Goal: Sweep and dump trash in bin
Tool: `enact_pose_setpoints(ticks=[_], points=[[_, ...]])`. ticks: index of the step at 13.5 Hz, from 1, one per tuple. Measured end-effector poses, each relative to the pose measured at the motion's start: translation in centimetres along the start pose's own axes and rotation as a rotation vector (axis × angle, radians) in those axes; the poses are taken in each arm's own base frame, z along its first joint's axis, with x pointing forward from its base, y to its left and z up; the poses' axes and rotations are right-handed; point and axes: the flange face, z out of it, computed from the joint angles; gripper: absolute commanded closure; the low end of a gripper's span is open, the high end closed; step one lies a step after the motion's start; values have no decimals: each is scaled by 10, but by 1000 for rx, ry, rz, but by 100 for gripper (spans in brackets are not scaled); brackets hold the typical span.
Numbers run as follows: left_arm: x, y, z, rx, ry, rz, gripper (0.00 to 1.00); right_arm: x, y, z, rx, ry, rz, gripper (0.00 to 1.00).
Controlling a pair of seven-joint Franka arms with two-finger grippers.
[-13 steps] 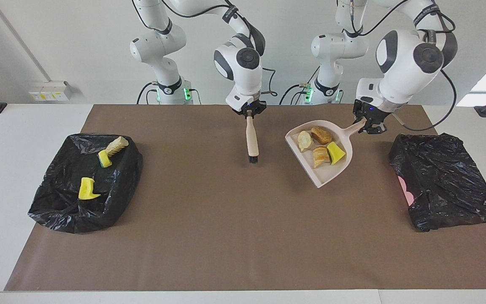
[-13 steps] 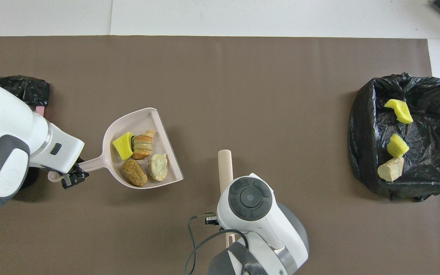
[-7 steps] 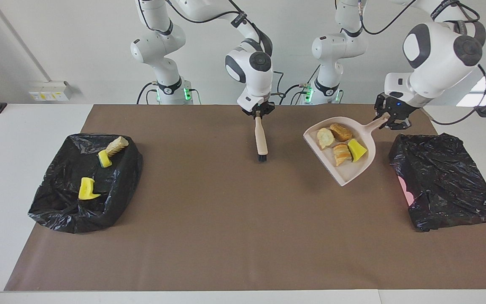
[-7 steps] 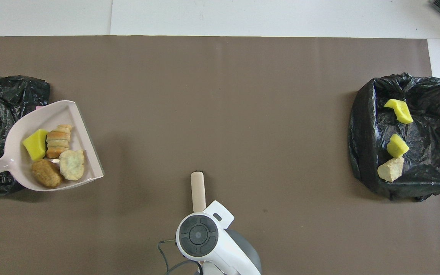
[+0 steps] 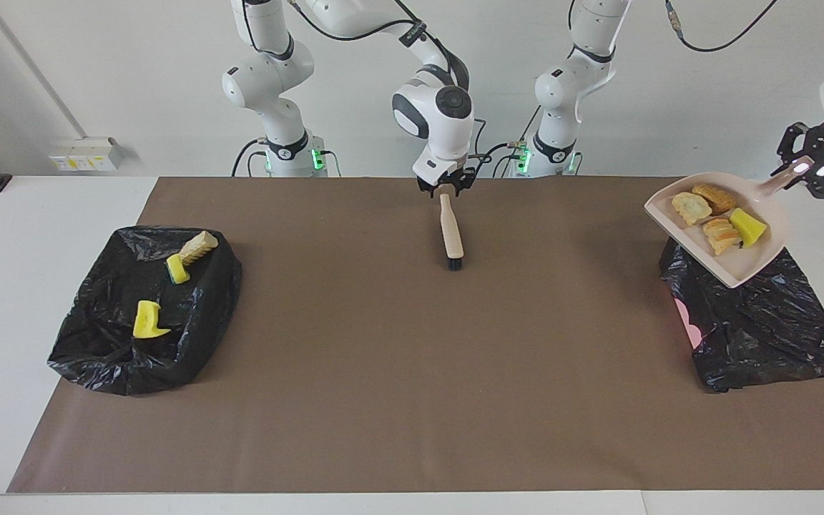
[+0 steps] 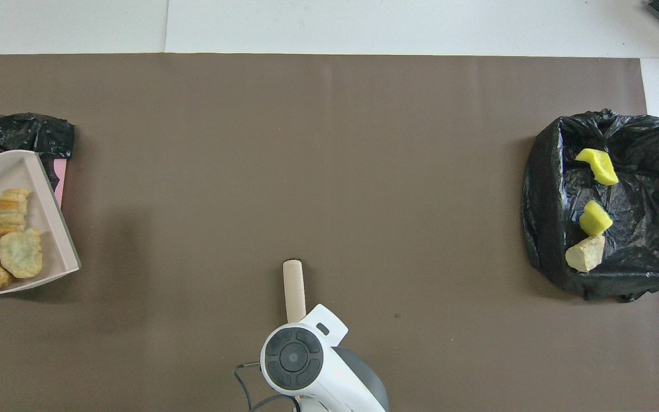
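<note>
Holding the dustpan (image 5: 741, 268) by the tip of its handle, the left hand (image 5: 809, 170) is clamped tight on it. It hangs high up at the left arm's end of the tabletop (image 5: 412, 372), well apart from the brush (image 5: 450, 229). Its arm reaches so far out to that side that part of it is out of the facing view.

The pan is in the air, roughly level, over the robot-side part of the black-lined bin (image 5: 762, 329) that stands toward the left arm's end from the brush. Four pieces of trash (image 5: 718, 234) lie in the pan: a yellow chunk beside a ridged tan lump, plus a pale lump and a brown one (spread over the middle of the pan).

The right arm comes down steeply at mid-table, wrist pointing downward. The right hand (image 5: 445, 187) is at the top end of the brush handle. Whether it grips the handle or only stands around it, I cannot tell. The brush slants away from the robots with its dark bristles low at the brown mat.

Toward the right arm's end from the brush, well apart, a second bin (image 5: 119, 357) holds three more scraps: two yellow, one tan.
</note>
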Motion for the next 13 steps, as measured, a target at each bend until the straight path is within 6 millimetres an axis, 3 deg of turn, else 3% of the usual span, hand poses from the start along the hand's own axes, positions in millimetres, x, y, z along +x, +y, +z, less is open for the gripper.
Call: enact_pose_setpoints(ticks=[3, 6, 8, 10, 13], points=[[-35, -28, -6, 38, -30, -43, 100, 14, 4, -36, -34, 9, -2, 0], [-54, -57, -15, 165, -98, -46, 100, 40, 33, -96, -50, 5, -28, 0], [-51, -67, -22, 237, -176, -21, 100, 58, 61, -138, -43, -4, -64, 0], [-32, -75, -28, 285, -246, 28, 100, 74, 89, -176, -33, -3, -105, 0], [1, -86, -21, 344, -383, 127, 100, 96, 136, -225, -17, 7, -118, 0]])
